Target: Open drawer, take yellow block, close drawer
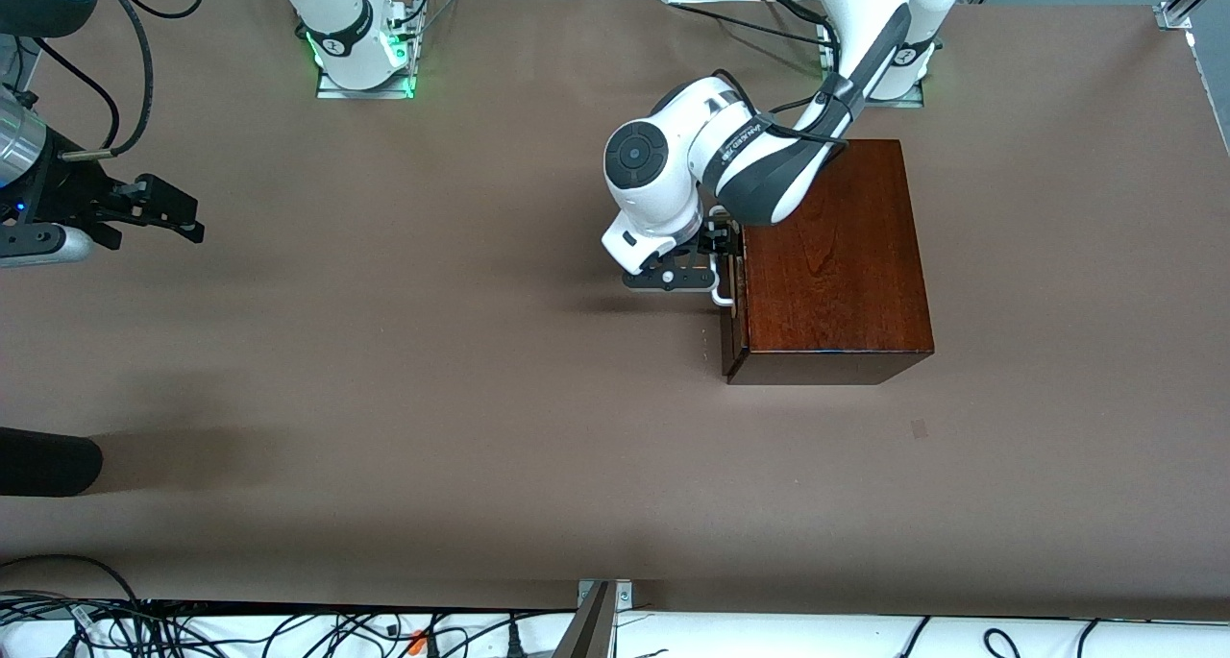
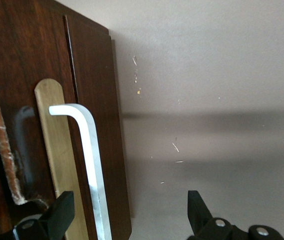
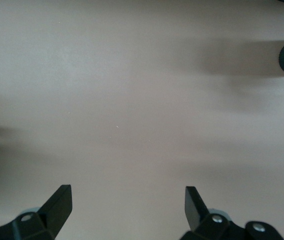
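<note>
Mahogany box point(image 1: 836, 264): glossy dark wood, standing on the brown desk point(image 1: 432, 370) toward the left arm's end.
Drawer point(image 1: 732, 303): pushed in, its dark front flush with the box and facing the right arm's end of the desk.
Handle point(image 2: 89, 165): white bar on a pale wooden strip on the drawer front.
Left gripper point(image 1: 719, 255): at the drawer front, fingers spread wide, one on each side of the handle, not clamped on it.
Right gripper point(image 1: 159, 211): waits in the air over bare desk at the right arm's end, fingers spread apart, holding nothing.
Yellow block: not visible in any view.
</note>
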Controlling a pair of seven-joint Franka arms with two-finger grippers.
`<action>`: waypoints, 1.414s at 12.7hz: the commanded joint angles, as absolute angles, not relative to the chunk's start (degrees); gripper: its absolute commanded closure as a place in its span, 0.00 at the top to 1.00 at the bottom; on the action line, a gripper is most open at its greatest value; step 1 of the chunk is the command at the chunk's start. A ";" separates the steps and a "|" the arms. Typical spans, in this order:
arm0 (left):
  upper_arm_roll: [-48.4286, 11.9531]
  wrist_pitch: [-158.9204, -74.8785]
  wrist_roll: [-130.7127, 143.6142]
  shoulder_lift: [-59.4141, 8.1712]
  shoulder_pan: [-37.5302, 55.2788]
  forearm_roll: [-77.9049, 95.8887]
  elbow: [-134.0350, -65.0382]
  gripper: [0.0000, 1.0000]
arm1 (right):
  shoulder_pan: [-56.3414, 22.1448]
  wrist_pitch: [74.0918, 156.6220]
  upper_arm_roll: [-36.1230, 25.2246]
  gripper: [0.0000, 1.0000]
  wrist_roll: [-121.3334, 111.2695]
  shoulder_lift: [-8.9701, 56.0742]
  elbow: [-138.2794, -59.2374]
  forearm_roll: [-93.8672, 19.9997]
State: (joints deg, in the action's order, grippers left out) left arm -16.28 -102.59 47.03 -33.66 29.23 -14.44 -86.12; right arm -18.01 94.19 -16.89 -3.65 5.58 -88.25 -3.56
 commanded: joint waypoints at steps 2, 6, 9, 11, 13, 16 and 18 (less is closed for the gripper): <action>-16.26 -103.88 49.65 -31.46 29.18 -14.50 -90.70 1.00 | -18.19 94.04 -16.35 1.00 -2.99 5.63 -87.71 -2.72; -16.35 -105.64 49.75 -31.81 29.09 -17.49 -92.28 1.00 | -18.63 94.13 -16.26 1.00 -2.99 5.63 -87.63 -2.64; -16.26 -106.79 49.83 -32.43 29.00 -17.49 -92.29 1.00 | -18.63 94.04 -16.35 1.00 -2.99 5.63 -87.63 -2.64; -16.35 -107.05 50.01 -32.52 29.09 -17.49 -92.20 1.00 | -18.46 94.13 -16.52 1.00 -2.99 5.63 -87.63 -2.64; -16.43 -108.71 51.06 -32.61 29.44 -17.40 -92.20 1.00 | -18.28 94.22 -16.61 1.00 -2.99 5.71 -87.63 -2.64; -16.44 -110.65 53.08 -32.96 29.71 -16.53 -92.20 1.00 | -18.11 94.22 -16.70 1.00 -2.90 5.71 -87.63 -2.72; -16.52 -111.53 54.66 -33.13 30.23 -16.26 -91.93 1.00 | -18.02 94.22 -16.70 1.00 -2.90 5.71 -87.71 -2.72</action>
State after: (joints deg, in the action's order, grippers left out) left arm -16.41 -109.38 52.38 -33.59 29.40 -15.84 -91.25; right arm -18.21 94.20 -16.74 -3.65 5.58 -88.25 -3.53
